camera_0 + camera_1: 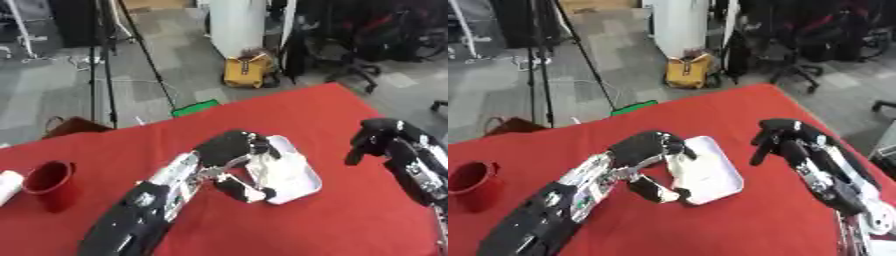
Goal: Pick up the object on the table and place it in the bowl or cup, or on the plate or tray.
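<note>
On the far left of the red cloth tabletop [350, 115] lies a small white thing [7, 185], cut off by the edge. Just beside it stands a dark red round cup [50, 182], upright. Near the middle lies a flat white rectangular tray [710, 172]. The black and silver left hand [232, 150] sits over the tray's left side, with its fingers [260, 145] and thumb curled above the tray. I cannot tell if a small thing is in the hand. To the right, well apart from the tray, the right hand [785, 135] hangs above the cloth with its fingers [759, 150] bent downward, holding nothing.
</note>
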